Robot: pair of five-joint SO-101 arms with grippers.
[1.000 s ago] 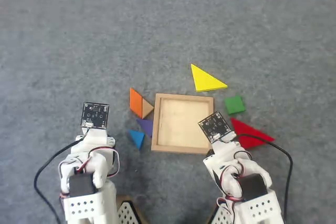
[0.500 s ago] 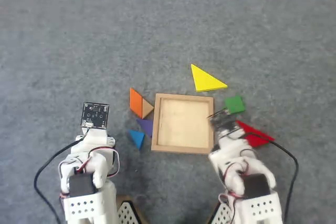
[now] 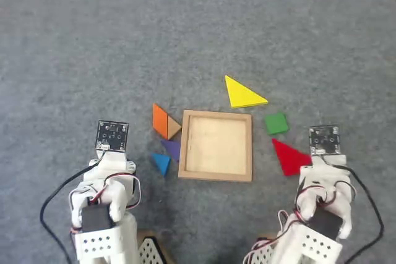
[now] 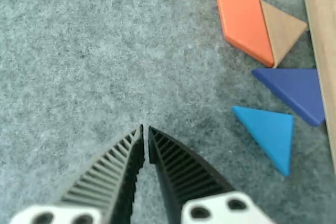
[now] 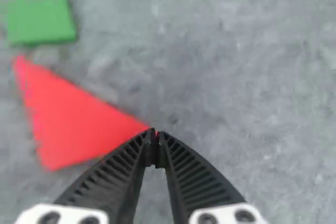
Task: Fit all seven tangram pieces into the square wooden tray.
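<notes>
At the left of the grey felt mat, the left gripper is held over bare felt with its toothed fingers closed together and nothing between them. The nearest pieces are found to its side, apart from it: the light blue triangle lies closest, with the dark blue triangle just beyond it. Above these, the orange parallelogram is laid edge to edge with the tan triangle.

All four are grouped along the left wall of the square wooden tray, which is set in the middle of the mat. All seven pieces are seen outside it.

Beyond the tray's far right corner the yellow triangle is placed. The green square lies just off the right wall, and the red triangle is set below it.

The right gripper is also shut and holds nothing. Its tips are poised at one sharp corner of the red triangle; whether that corner is touched cannot be told. The green square is left well clear of the tips.
</notes>
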